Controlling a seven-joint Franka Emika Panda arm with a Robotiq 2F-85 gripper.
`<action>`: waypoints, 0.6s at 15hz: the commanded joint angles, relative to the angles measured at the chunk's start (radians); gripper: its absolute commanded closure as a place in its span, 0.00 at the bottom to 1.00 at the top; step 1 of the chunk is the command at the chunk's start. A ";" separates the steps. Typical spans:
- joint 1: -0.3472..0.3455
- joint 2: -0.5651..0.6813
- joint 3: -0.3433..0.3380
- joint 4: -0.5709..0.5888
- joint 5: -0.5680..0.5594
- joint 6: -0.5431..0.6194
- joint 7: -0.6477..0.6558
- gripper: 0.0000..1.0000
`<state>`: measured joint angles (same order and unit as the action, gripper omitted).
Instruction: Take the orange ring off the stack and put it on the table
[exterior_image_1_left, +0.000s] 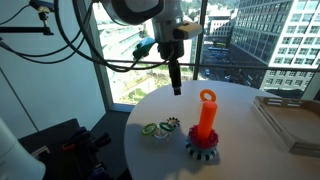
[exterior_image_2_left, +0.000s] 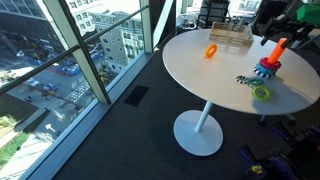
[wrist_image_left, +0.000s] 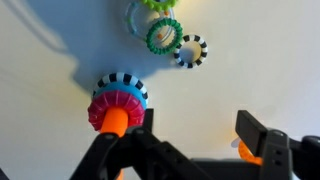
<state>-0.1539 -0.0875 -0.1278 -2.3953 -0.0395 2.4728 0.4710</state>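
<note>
Your gripper hangs released above the table. In the wrist view its fingers stand wide apart with nothing between them. In an exterior view the orange ring looks to stand on edge on the white top, well apart from the stack and near the tray, so judge it as already off.

Expect the ring to be light, stiff moulded plastic with a smooth, rather slippery skin. It won't crush, but it can skid or tip over if you press on one edge. If you need to grip it, come straight down and close across the band at the top, one finger on each face.

Be wary of what you can't read. In an exterior view the ring lines up with the tip of the post, so from there you cannot tell whether it sits on the tip or stands on the table behind it. In the wrist view only an orange sliver shows beside one finger, and what it belongs to is unclear. The loose rings run off the top edge there, so the topmost one is cut short.
</note>
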 joint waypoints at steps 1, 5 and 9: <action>-0.001 0.005 -0.006 0.016 0.043 -0.098 -0.102 0.00; -0.007 -0.004 -0.016 0.030 0.056 -0.241 -0.205 0.00; -0.014 -0.032 -0.023 0.049 0.021 -0.376 -0.250 0.00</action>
<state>-0.1599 -0.0887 -0.1435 -2.3731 -0.0007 2.1988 0.2714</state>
